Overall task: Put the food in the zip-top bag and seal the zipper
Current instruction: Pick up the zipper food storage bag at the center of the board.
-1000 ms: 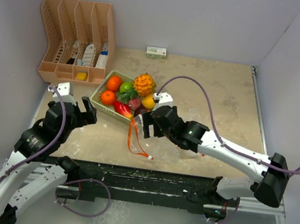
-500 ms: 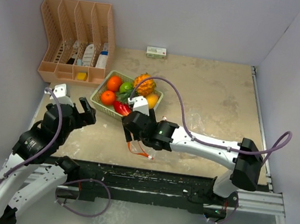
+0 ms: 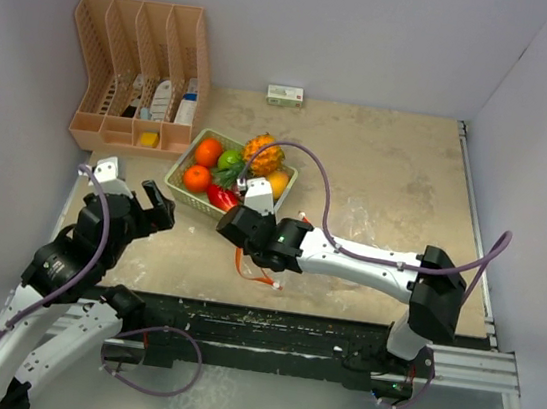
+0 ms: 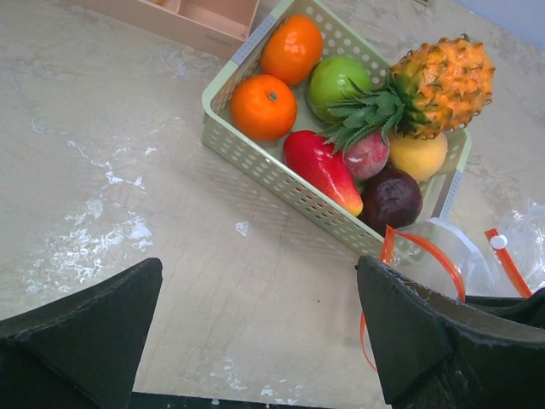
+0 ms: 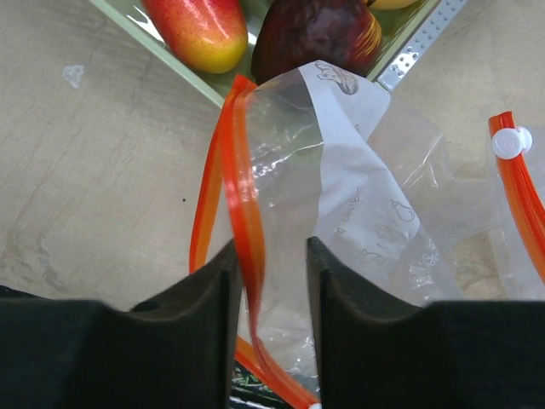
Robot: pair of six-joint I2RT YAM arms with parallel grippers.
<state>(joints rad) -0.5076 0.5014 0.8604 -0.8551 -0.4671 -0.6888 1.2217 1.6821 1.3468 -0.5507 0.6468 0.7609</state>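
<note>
Nearest, at the bottom of the right wrist view, the right claw [image 5: 270,256] stands narrow. Its two fingers straddle the orange zipper strip [image 5: 243,187] of the clear bag [image 5: 358,204], with a slim gap on either side, so the strip is framed but does not look pinched yet. The bag lies crumpled on the table [image 4: 128,128], its mouth facing left, past the basket. The white slider [image 5: 511,142] sits at the bottom edge of that view on the end of the zipper.

At the lower left of the overhead view the left claw [image 4: 260,341] is spread wide and holds nothing, hanging above bare table short of the basket.

Just beyond the bag, the food is all in the pale green basket [image 4: 281,183]: two oranges [image 4: 263,106], a lime [image 4: 334,81], a pineapple [image 4: 443,81], a mango [image 4: 418,156], a red pepper [image 4: 319,166] and a dark purple fruit [image 4: 391,198] nearest the bag. None is in the bag.

The step in hand looks like gripping the bag's lip. It would go best by closing squarely on one strip only, not both, then lifting gently so the mouth gapes without dragging the thin plastic.

Farthest, a pink file rack [image 3: 140,66] stands at the upper left and a small box [image 3: 285,95] by the back wall.
</note>
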